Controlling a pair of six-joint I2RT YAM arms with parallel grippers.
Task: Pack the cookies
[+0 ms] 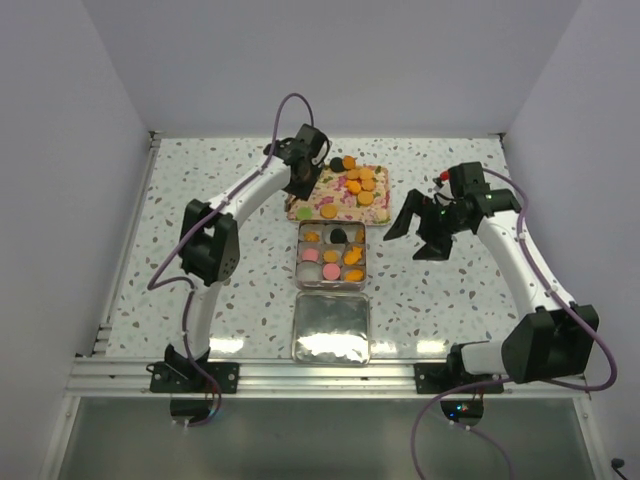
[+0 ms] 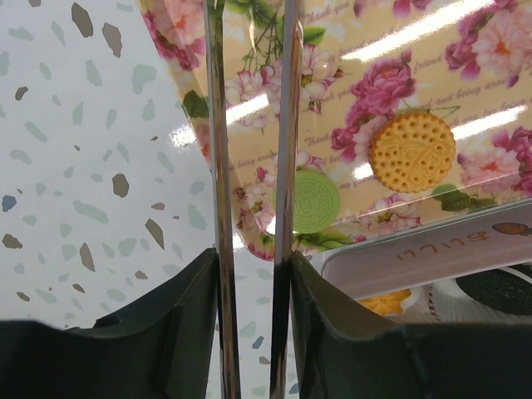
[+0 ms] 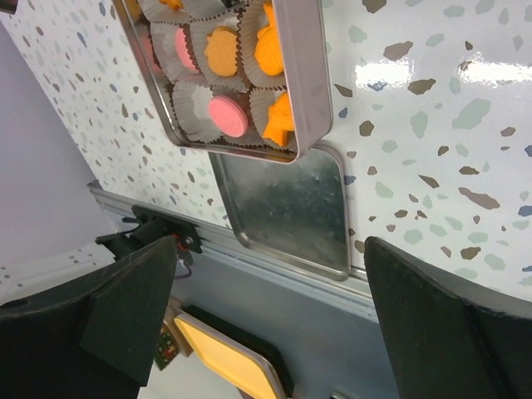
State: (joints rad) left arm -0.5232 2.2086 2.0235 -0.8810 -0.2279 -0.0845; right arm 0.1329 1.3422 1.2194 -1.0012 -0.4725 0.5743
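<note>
Over the left end of the floral tray (image 1: pixel 350 212), the left gripper (image 1: pixel 298 188) holds its jaws a narrow gap apart, a pair of metal tongs between them, with a green cookie (image 2: pixel 315 201) just beside. Right of the tin (image 1: pixel 299 262), the right gripper (image 1: pixel 418 238) gapes wide, empty. The cookies (image 1: pixel 358 183) lie on the tray, others in the tin's compartments.
</note>
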